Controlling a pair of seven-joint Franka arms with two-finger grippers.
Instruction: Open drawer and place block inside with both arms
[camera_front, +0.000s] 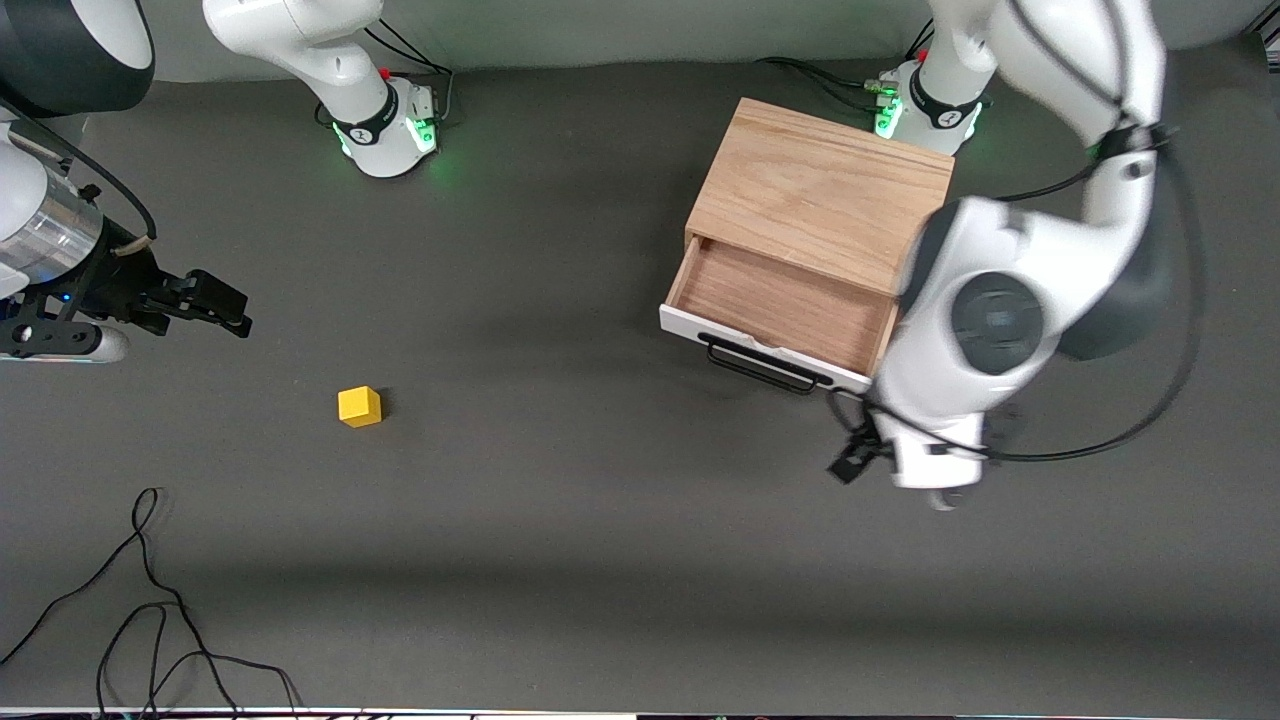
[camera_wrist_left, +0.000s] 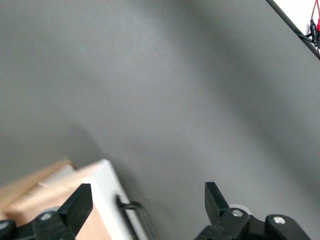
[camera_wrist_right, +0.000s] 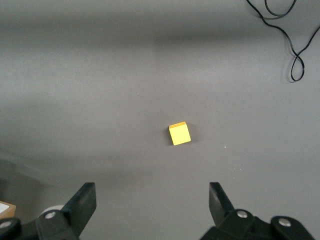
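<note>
The right gripper (camera_wrist_right: 150, 200) is being held wide open, the block (camera_wrist_right: 179, 134) lying apart below it; the left gripper (camera_wrist_left: 145, 202) is being held open beside the pulled-out drawer (camera_front: 775, 310).

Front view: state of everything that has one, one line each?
drawer: pulled open, inside bare wood, nothing in it.
block: resting on the table, toward the right arm's end, not held.
left hand: open, empty, beside the drawer's handle, not on it.
right hand: open, empty, above the table with the block in its view.
</note>
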